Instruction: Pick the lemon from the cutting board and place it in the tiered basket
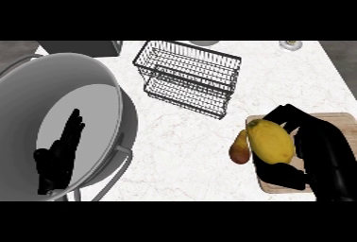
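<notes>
In the head view, the right hand (317, 146) curls its fingers and thumb around the lemon (270, 141) over the cutting board (339, 119). A pear (241, 150) lies just left of that hand, and the tiered basket (188, 75) stands up-left on the counter (181, 137). The left hand (59, 151) rests with straight fingers, over a large grey bowl (105, 90).

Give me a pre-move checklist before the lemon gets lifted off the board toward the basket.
1. Right hand curled round the yellow lemon: ok, fingers above it, thumb below.
2. Lemon lifted off the wooden cutting board: cannot tell.
3. Small orange-brown fruit beside the lemon, outside the grasp: ok, though it lies against the lemon and may shift.
4. Black wire tiered basket upright, top tier unobstructed: ok.
5. Counter path from board to basket unobstructed: ok.
6. Left hand out of the way: ok, open over the large grey bowl.
</notes>
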`<control>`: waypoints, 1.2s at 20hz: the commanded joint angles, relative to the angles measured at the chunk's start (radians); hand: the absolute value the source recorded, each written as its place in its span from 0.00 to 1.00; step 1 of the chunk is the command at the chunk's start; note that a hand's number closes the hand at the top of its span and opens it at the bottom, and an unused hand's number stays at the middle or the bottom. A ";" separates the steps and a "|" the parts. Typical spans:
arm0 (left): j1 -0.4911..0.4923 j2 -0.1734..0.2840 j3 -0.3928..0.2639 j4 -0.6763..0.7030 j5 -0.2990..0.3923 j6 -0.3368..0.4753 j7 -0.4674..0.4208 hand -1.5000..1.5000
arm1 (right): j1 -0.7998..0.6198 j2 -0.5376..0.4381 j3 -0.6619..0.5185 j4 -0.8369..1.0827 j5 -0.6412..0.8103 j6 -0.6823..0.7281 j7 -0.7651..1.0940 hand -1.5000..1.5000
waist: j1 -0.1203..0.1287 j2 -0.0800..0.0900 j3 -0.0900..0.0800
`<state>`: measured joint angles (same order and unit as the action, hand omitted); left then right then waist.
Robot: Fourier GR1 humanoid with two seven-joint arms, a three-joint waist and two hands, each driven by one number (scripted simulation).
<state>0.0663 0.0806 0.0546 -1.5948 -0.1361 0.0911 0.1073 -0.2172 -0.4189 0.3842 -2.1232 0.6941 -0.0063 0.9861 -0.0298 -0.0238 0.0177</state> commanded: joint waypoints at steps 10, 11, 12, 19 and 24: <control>0.039 -0.047 -0.015 0.113 -0.017 -0.021 -0.026 0.50 | -0.354 -0.043 -0.155 -0.167 -0.057 0.263 0.261 1.00 | 0.031 0.022 -0.022; 0.088 -0.071 -0.043 0.080 -0.039 -0.007 -0.037 0.50 | -0.372 -0.025 -0.123 -0.159 -0.019 0.260 0.300 1.00 | 0.038 0.018 -0.023; 0.046 -0.063 -0.021 0.081 -0.026 -0.010 -0.007 0.50 | -0.390 -0.038 -0.186 -0.142 -0.088 0.279 0.268 1.00 | 0.032 0.021 -0.021; 0.010 -0.078 -0.033 0.108 -0.046 -0.002 -0.006 0.50 | -0.625 0.026 -0.195 0.111 -0.065 0.296 0.292 1.00 | 0.042 0.023 -0.023; 0.017 -0.079 -0.039 0.140 -0.037 0.001 -0.036 0.50 | -0.671 0.089 -0.194 0.324 -0.021 0.225 0.179 1.00 | 0.050 0.031 -0.021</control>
<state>0.0308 0.0421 0.0482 -1.5843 -0.1802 0.0699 0.0911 -0.8168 -0.3768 0.1858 -1.9136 0.6654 0.1967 1.0813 0.0237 -0.0078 0.0141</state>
